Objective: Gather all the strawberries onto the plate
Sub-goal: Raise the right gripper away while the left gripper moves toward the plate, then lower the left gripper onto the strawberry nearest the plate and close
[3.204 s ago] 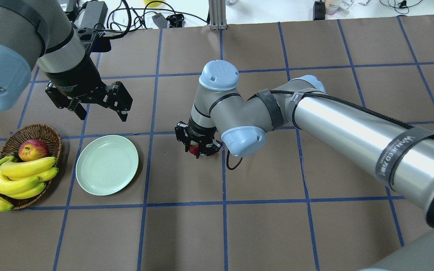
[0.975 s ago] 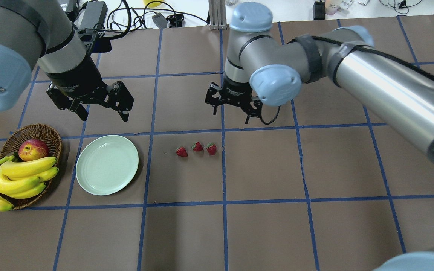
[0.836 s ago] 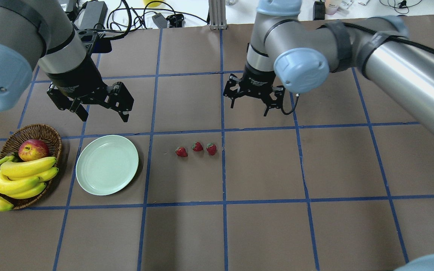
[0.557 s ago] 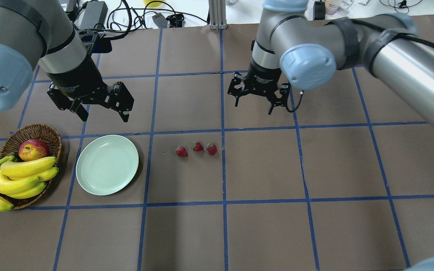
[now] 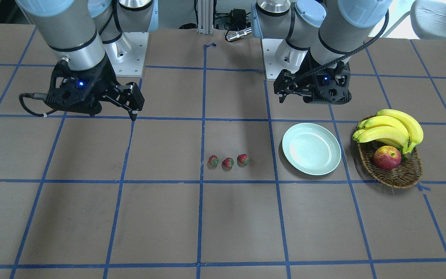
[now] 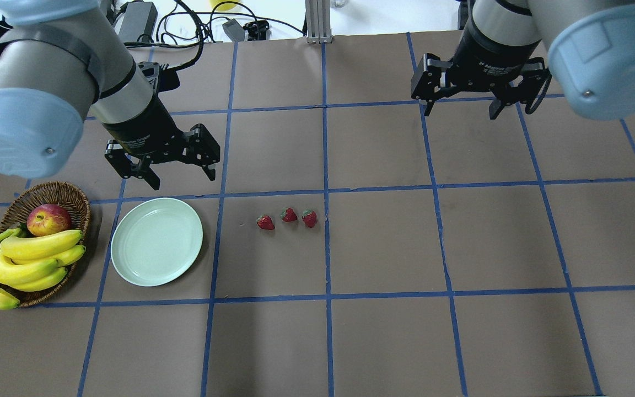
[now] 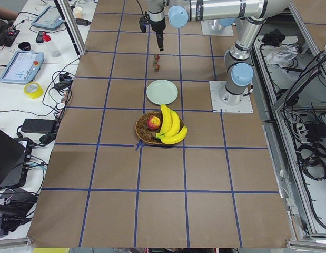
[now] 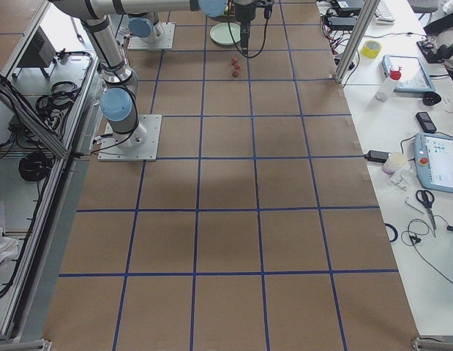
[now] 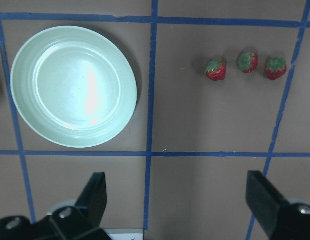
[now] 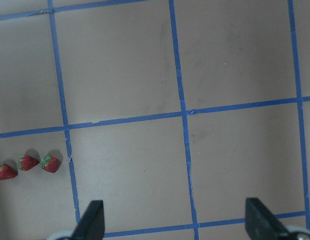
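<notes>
Plate [image 6: 156,241] lies empty on the left half of the table [image 6: 383,331], just beside the basket [image 6: 47,186] that holds bananas [image 6: 36,253] and an apple [image 6: 48,219]. Slightly farther out and to its right, the three strawberries [image 6: 289,214] sit in a short row on the table. They are close together but not touching, apart from the plate, and the rightmost is near a blue tape line [image 6: 327,248]. Beyond them both arms hang over the table holding nothing. The left gripper [image 6: 183,179] hovers just past the plate's far rim with fingers spread wide, and the right gripper [image 6: 459,113] hangs farther out and well to the right, also spread. I judge the task to be already under way, with the right gripper having already been down at the berries (no berry is in the plate). The next move probably calls for the left gripper, the closer one, to shift right over the nearest berry, come down and pinch narrowly on so small a thing. Each gripper's height above the table is hard to judge. The bananas cover part of the basket, the wrist views show only finger ends, and the side views render both grippers too small to read.
</notes>
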Available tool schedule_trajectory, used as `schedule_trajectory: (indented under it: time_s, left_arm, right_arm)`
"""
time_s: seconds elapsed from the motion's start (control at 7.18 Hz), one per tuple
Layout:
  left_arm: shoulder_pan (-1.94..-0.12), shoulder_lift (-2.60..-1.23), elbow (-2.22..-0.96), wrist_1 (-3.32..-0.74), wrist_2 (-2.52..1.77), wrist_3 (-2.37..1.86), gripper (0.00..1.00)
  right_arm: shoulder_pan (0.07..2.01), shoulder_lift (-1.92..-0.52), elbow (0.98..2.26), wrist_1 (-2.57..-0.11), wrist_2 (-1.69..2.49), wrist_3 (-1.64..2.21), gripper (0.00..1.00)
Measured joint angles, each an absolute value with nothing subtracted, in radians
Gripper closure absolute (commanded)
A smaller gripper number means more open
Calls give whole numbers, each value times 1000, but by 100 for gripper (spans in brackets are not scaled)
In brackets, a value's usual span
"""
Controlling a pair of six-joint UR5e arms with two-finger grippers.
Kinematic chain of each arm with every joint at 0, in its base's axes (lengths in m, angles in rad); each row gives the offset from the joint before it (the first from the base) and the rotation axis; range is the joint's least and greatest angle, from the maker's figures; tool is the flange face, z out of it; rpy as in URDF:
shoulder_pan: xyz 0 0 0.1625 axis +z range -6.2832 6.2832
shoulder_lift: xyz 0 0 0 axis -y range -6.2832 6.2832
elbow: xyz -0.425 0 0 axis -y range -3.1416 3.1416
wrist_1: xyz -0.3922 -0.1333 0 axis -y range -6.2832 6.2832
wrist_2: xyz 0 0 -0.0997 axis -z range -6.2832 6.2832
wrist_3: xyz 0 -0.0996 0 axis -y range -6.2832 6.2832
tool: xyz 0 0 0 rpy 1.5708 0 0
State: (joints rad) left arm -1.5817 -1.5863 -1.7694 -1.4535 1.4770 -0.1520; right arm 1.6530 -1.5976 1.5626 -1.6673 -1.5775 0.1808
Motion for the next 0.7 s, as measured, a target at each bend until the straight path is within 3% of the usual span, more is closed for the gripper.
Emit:
schedule_trajectory:
  time_s: [0.7]
  left_arm:
    - [-1644, -1643, -1868, -1307, 1563, -292, 0]
  right_arm:
    - [1650, -1614, 1561, -1673, -1576, 16, 0]
